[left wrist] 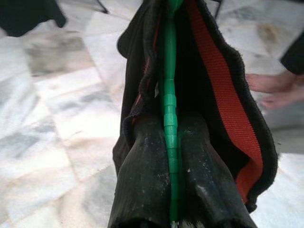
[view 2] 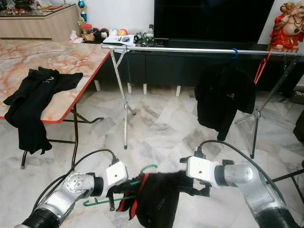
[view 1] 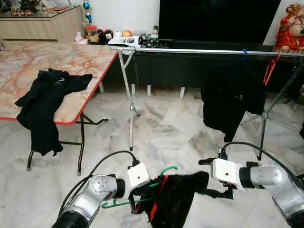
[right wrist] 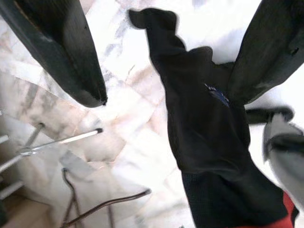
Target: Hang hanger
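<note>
Green hanger (view 1: pixel 164 173) low before the clothes rail (view 1: pixel 199 50)
Left gripper (left wrist: pixel 171 190) clamps it with a black garment (view 1: pixel 178 197); right gripper (right wrist: pixel 166 66) spread. Hung shirt (view 1: pixel 232 97) far right, folding table (view 1: pixel 57 71) left.

Hangers: three – green (view 1: pixel 166 172), blue (view 1: pixel 243 54), red (view 1: pixel 270 69). Black shirts: three – desk (view 1: pixel 45 102), rail (view 1: pixel 232 97), held (view 1: pixel 173 199).

A home living room: a large dark television (view 1: pixel 218 21) stands on a low black cabinet (view 1: pixel 190 66) against a white wall, with a marble-tiled floor (view 1: pixel 166 128), a marble-topped folding table (view 1: pixel 42 66), a metal clothes rail (view 1: pixel 199 51) carrying a black shirt (view 1: pixel 232 97), and a red figurine (view 1: pixel 290 28).
</note>
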You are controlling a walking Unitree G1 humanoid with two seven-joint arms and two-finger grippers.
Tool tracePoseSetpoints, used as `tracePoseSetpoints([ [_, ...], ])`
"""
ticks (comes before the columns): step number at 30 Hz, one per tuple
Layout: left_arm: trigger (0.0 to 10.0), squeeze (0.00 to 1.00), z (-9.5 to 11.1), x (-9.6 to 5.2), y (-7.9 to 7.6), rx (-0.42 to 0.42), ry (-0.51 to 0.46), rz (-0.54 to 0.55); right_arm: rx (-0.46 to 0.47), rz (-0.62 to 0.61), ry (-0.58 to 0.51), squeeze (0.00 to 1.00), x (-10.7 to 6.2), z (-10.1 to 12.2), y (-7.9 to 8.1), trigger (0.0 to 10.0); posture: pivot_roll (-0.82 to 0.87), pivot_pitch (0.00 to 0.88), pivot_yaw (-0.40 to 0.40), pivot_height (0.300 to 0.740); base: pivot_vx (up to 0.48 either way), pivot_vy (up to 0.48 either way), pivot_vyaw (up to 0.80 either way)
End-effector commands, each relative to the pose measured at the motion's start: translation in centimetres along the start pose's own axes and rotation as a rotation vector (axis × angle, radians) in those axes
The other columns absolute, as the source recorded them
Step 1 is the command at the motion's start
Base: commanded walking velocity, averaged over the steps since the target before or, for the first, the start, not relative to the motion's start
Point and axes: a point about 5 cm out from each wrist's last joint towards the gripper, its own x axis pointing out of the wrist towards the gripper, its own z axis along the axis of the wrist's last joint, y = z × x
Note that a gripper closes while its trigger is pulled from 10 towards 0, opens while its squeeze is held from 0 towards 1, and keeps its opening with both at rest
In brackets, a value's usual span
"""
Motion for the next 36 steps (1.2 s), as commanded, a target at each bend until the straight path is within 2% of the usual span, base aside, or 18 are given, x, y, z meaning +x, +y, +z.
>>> tracePoseSetpoints([
  [1, 10.0, 0.0, 0.7, 0.2, -0.1, 0.015, -0.034, -0.025, -0.059, 0.048, 0.061, 0.0, 0.4, -0.5, 0.4, 10.0, 0.03, 0.0, -0.009, 0.74, 0.0, 0.0, 0.0],
  [7, 10.0, 0.0, 1.5, 0.3, 0.1, 0.04, -0.054, -0.042, -0.014, 0.088, -0.054, 0.0, 2.0, 0.4, 0.9, 10.0, 0.04, 0.007, -0.016, 0.74, 0.0, 0.0, 0.0],
  [12, 10.0, 0.0, 1.8, 0.3, 0.2, 0.047, -0.063, -0.054, 0.007, 0.106, -0.087, 0.0, 2.5, 0.4, 1.1, 10.0, 0.05, 0.011, -0.013, 0.74, 0.0, 0.0, 0.0],
  [19, 10.0, 0.0, 2.3, 0.6, -0.1, 0.062, -0.077, -0.087, 0.03, 0.12, -0.054, 0.0, 3.4, -0.5, 1.9, 10.0, 0.05, 0.017, -0.011, 0.74, 0.0, 0.0, 0.0],
  [33, 10.0, 0.0, 3.0, 0.7, -0.5, 0.094, -0.088, -0.144, 0.067, 0.099, -0.101, 0.0, 4.8, -0.2, 2.0, 10.0, 0.07, 0.032, -0.01, 0.74, 0.0, 0.0, 0.0],
  [34, 10.0, 0.0, 3.1, 0.7, -0.5, 0.096, -0.088, -0.146, 0.072, 0.11, -0.108, 0.0, 4.9, -0.1, 2.1, 8.7, 0.07, 0.032, -0.01, 0.74, 0.0, 0.0, 0.0],
  [35, 10.0, 0.0, 3.1, 0.7, -0.4, 0.098, -0.087, -0.147, 0.079, 0.118, -0.121, 0.0, 5.0, 0.0, 2.1, 4.8, 0.07, 0.032, -0.01, 0.74, 0.0, 0.0, 0.0],
  [36, 10.0, 0.0, 3.1, 0.7, -0.4, 0.098, -0.087, -0.147, 0.079, 0.118, -0.121, 0.0, 5.0, 0.0, 2.1, 4.8, 0.07, 0.032, -0.01, 0.74, 0.0, 0.0, 0.0],
])
